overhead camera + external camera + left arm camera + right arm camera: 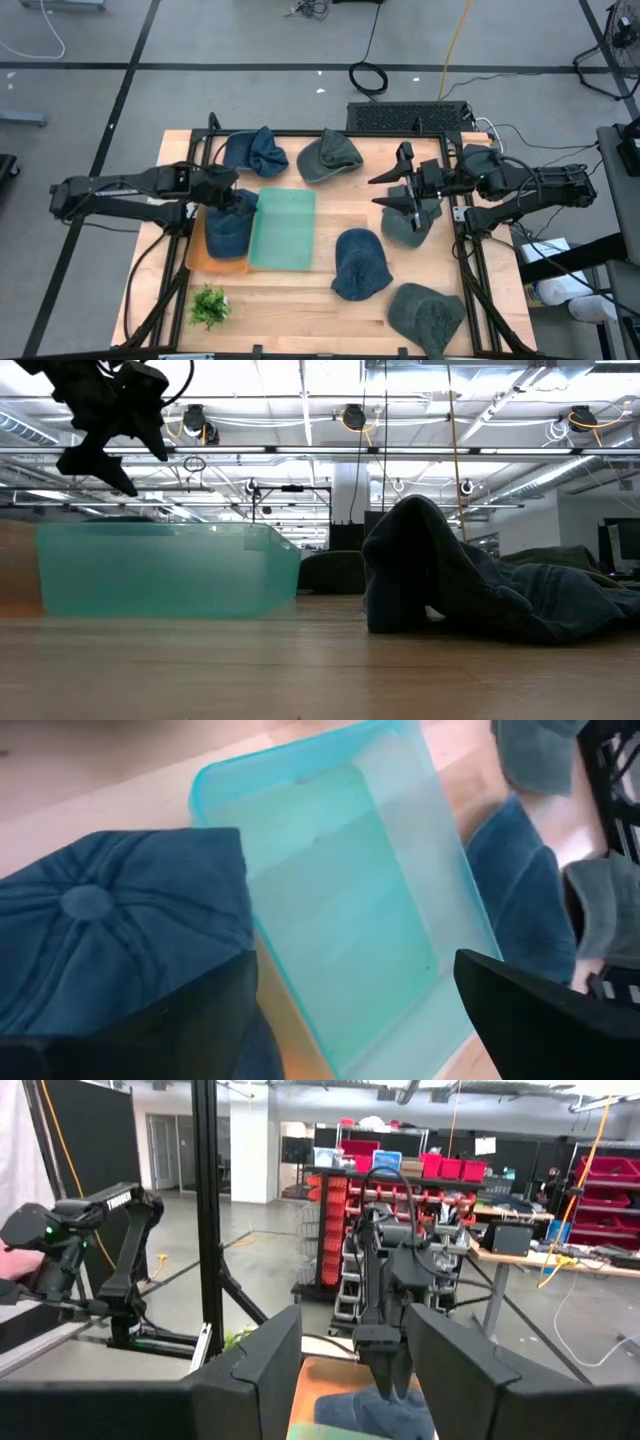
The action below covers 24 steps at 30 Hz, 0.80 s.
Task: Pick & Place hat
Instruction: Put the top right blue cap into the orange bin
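High view: the left claw (pixel 232 200) was held wide open, empty, over a blue hat (pixel 228 232) lying in the orange bin (pixel 196 262) beside the teal bin (pixel 283 230). The right claw (pixel 408 188) was seen part open, empty, well apart from that bin.

1. From above, my left gripper (pixel 236 200) hides part of the blue hat (pixel 228 232) in the orange bin (pixel 196 262);
2. The bottom edge crops the grey hat (pixel 428 318);
3. At table level, the teal bin (pixel 165 570) looks blurred.

No readable text, label, brand, number or sign on anything in any view, except a brand name in white letters on a robot arm in the right wrist view.
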{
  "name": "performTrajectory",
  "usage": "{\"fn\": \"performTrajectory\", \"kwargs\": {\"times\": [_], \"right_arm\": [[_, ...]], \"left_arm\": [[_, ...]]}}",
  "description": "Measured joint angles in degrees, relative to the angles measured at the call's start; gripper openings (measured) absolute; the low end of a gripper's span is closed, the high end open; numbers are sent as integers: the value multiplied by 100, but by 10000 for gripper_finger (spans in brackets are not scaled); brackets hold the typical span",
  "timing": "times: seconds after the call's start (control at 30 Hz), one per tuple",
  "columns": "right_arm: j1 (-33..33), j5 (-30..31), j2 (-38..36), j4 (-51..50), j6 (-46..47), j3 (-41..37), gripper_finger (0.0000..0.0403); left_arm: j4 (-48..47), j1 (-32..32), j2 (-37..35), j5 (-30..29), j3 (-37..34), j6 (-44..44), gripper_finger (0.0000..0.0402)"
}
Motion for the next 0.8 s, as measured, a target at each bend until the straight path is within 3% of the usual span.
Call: {"fn": "performTrajectory", "kwargs": {"times": [0.43, 0.8], "right_arm": [[-1, -2, 0, 6, -41, 0, 171], [0, -2, 0, 40, -61, 0, 171]], "left_arm": [[-90, -101, 697, -179, -2, 93, 347], [-985, -340, 1269, -257, -2, -140, 347]]}}
